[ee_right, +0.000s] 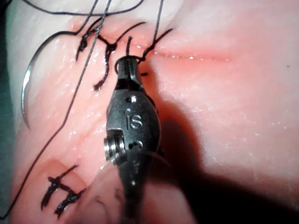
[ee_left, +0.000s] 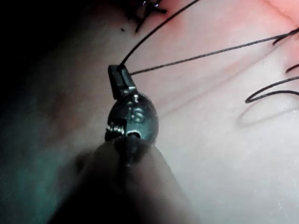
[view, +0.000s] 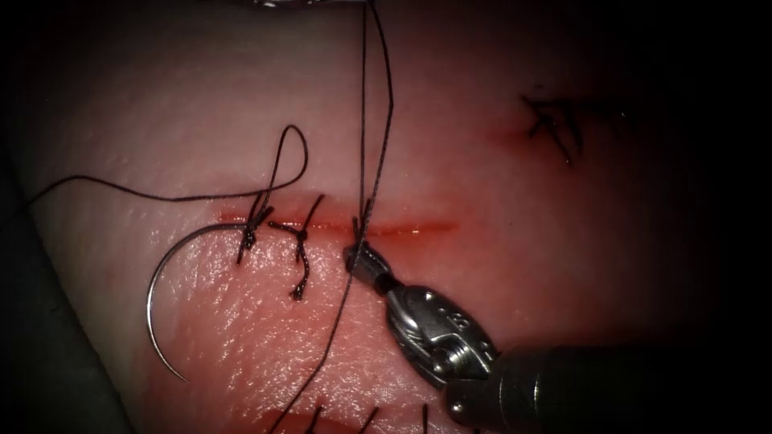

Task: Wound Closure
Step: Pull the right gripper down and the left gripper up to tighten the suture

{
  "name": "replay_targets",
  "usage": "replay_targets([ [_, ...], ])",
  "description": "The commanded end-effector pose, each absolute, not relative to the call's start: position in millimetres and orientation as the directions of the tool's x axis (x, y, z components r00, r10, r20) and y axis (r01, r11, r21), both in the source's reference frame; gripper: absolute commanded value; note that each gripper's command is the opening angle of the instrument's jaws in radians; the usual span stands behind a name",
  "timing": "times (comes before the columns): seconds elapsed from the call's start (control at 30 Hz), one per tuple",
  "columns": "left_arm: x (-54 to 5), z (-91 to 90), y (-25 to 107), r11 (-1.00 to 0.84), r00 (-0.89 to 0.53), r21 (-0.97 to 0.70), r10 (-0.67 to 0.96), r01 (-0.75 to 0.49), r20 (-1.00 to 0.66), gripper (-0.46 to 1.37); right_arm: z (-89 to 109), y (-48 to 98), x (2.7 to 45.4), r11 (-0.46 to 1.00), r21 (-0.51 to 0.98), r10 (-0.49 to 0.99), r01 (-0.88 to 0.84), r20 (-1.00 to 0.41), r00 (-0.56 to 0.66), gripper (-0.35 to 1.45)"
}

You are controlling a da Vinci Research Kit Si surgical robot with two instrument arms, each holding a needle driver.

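Observation:
The tissue (view: 498,265) has a horizontal cut (view: 410,227) with red fluid along it. Two knotted stitches (view: 299,241) cross its left part. The curved needle (view: 161,297) lies loose on the tissue below the cut's left end, held by neither tool and not in the tissue; the right wrist view shows the needle (ee_right: 28,88) too. My right tool (view: 354,257) comes from the lower right, its jaws shut on the thread (view: 363,145) at the third stitch. Two strands rise from there to the top edge. My left tool (ee_left: 119,77) is shut on the thread, with two strands leaving its jaws.
A thread loop (view: 293,153) stands above the first stitch, and one strand trails to the left edge. An older dark stitch (view: 555,120) sits at the upper right. Cut thread ends (view: 370,418) poke up at the bottom edge.

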State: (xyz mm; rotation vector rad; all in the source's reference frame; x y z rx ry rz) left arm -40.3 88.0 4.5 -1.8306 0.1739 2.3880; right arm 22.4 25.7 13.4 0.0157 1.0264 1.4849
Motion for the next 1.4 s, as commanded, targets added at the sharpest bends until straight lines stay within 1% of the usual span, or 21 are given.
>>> replay_targets([
  [0.03, -40.3, 4.7, 88.2, -0.985, -0.255, 0.013, 0.032, -0.172, -0.966, -0.35, 13.4, 25.6, 22.3, 0.175, 0.574, 0.806, -0.800, -0.550, -0.218, -0.35],
  [0.1, -40.3, 5.2, 88.7, -0.983, -0.250, 0.008, 0.038, -0.181, -0.968, -0.35, 13.2, 25.4, 22.2, 0.211, 0.552, 0.795, -0.806, -0.577, -0.187, -0.35],
  [0.17, -40.3, 5.9, 89.4, -0.982, -0.248, 0.009, 0.038, -0.187, -0.968, -0.35, 13.0, 25.1, 22.0, 0.293, 0.528, 0.770, -0.797, -0.625, -0.130, -0.35],
  [0.27, -40.3, 6.6, 90.2, -0.980, -0.240, 0.005, 0.044, -0.201, -0.970, -0.35, 12.8, 24.6, 21.7, 0.387, 0.516, 0.736, -0.764, -0.672, -0.081, -0.35],
  [0.3, -40.2, 7.0, 90.6, -0.978, -0.235, 0.006, 0.044, -0.209, -0.971, -0.35, 12.7, 24.2, 21.3, 0.472, 0.500, 0.701, -0.726, -0.712, -0.035, -0.35],
  [0.33, -40.2, 7.4, 90.9, -0.977, -0.234, 0.006, 0.044, -0.211, -0.971, -0.35, 12.8, 24.1, 21.2, 0.505, 0.495, 0.684, -0.707, -0.729, -0.021, -0.35],
  [0.4, -40.2, 8.2, 91.8, -0.975, -0.224, -0.004, 0.055, -0.223, -0.973, -0.35, 12.9, 23.6, 20.6, 0.631, 0.454, 0.616, -0.629, -0.786, 0.051, -0.35],
  [0.47, -40.2, 8.9, 92.5, -0.973, -0.220, -0.002, 0.054, -0.230, -0.974, -0.35, 13.1, 23.5, 20.2, 0.693, 0.447, 0.583, -0.566, -0.809, 0.076, -0.35],
  [0.9, -40.2, 11.5, 96.2, -0.964, -0.201, -0.008, 0.064, -0.266, -0.978, -0.35, 13.9, 24.0, 19.6, 0.835, 0.352, 0.435, -0.424, -0.893, 0.115, -0.35],
  [1.23, -39.9, 12.8, 97.5, -0.961, -0.193, -0.010, 0.066, -0.275, -0.979, -0.35, 13.6, 22.5, 20.1, 0.889, 0.350, 0.412, -0.296, -0.893, 0.181, -0.35],
  [1.4, -39.9, 13.0, 97.8, -0.961, -0.191, -0.010, 0.066, -0.277, -0.979, -0.35, 13.6, 21.6, 20.2, 0.894, 0.348, 0.410, -0.282, -0.889, 0.204, -0.35],
])
